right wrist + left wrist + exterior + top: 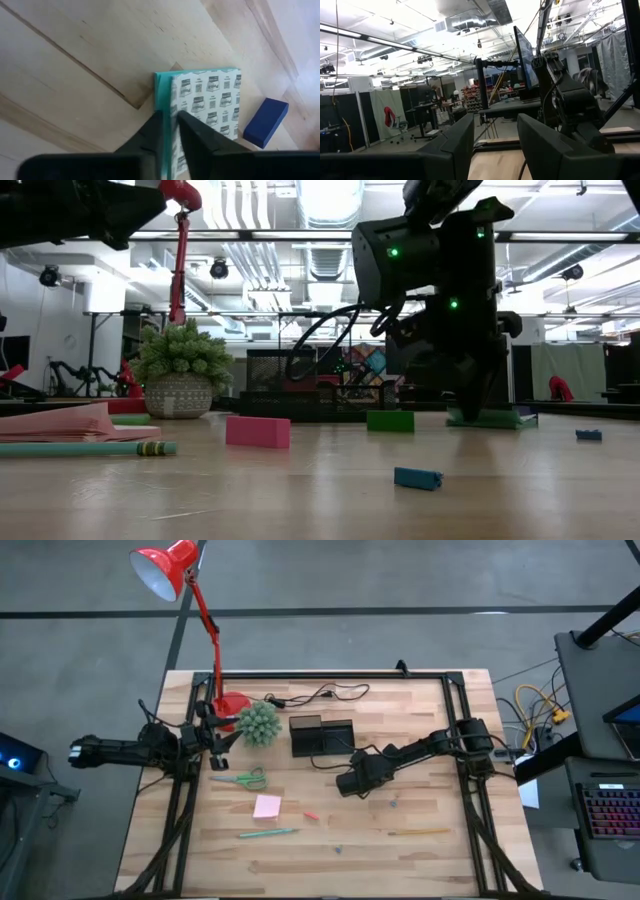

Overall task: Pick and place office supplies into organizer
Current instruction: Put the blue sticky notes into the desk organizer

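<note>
My right gripper point(350, 783) is near the table's middle, just in front of the black organizer point(322, 736), and is shut on the white-green patterned block point(207, 102). My left gripper point(495, 145) waits open and empty at the left edge beside the lamp base. The green-handled scissors point(241, 780), pink sticky-note pad point(267, 805), slim green pen point(268, 833) and thin yellowish stick point(418, 832) lie flat on the wood. A red bit point(310, 815) and bluish bits point(392, 805) lie among them. My right gripper pinches the patterned block between its two fingers at the long edge where the teal side meets the printed face point(172, 107). The fingers point(196, 135) come from above, pointing down and lying along that edge. In the low view the block point(492, 418) sits at table level under the fingers.
The spiky green plant point(259, 724) and red lamp base point(232, 704) stand left of the organizer, with a black cable point(325, 695) behind it. A blue bit point(265, 122) lies right beside the held block. Pink point(258, 430) and green point(390, 420) bits show in the low view.
</note>
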Tool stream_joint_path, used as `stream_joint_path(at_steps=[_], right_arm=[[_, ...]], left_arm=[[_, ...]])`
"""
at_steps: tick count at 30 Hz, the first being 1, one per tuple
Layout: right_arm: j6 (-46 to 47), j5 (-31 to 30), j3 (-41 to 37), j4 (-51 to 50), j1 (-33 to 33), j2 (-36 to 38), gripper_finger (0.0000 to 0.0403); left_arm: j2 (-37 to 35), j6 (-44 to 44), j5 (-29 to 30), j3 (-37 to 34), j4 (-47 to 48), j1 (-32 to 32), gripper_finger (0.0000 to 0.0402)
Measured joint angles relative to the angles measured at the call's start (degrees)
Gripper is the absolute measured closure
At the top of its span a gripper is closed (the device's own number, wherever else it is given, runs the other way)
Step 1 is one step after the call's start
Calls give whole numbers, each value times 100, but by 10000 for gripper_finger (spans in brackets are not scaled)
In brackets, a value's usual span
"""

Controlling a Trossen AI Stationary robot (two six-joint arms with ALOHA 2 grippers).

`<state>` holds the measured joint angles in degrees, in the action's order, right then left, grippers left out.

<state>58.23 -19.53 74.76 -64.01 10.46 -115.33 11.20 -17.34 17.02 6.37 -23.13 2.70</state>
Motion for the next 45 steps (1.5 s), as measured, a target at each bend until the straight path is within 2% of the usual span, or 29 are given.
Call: stream_joint_path(at_steps=[4, 14, 33, 38, 45], right_arm=[[-126, 4, 0, -2, 0, 0, 392], [-418, 193, 146, -192, 2, 11, 394], [-981, 151, 1514, -1650, 64, 17, 395], [-1313, 116, 1823, -1653, 209, 17, 395], [-1669, -288, 2250, -1648, 342, 20, 394]], left_arm=[[-7, 0, 0, 0, 4, 0, 262], [-2, 0, 0, 0, 4, 0, 262], [-9, 0, 0, 0, 3, 1, 262], [-7, 0, 0, 0, 4, 1, 262], [-5, 0, 0, 0, 4, 2, 262]])
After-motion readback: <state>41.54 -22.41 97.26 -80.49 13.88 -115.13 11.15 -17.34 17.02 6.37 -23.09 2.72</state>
